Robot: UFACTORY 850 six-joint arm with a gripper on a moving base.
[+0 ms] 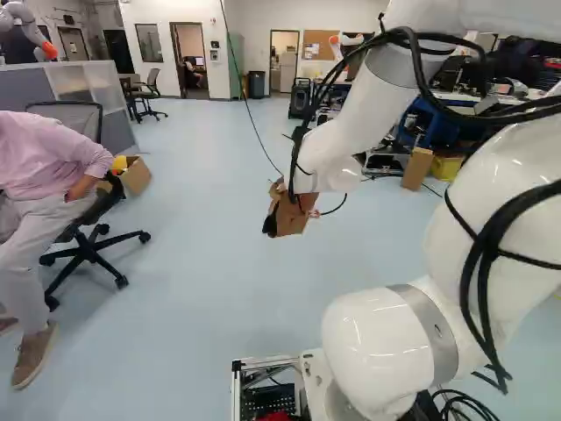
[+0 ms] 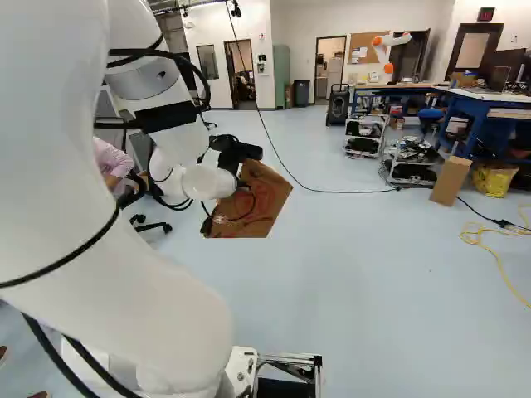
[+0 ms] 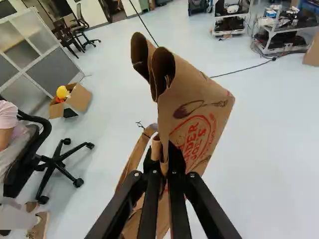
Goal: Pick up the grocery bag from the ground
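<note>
The grocery bag [image 3: 202,112] is clamped in the nearly closed gripper [image 3: 163,168] above the floor [image 2: 365,274]; lifting appears achieved, steady holding is required.

White arm [image 2: 166,274] fills left side. Brown bag [image 2: 257,203] tilted, in the air at black gripper [image 2: 239,152], left of middle. Farther right, tall carton [image 2: 450,180] on floor beside yellow container [image 2: 495,180]; yellow cord [image 2: 495,251] nearer. Another robot [image 2: 388,51] far back.
</note>
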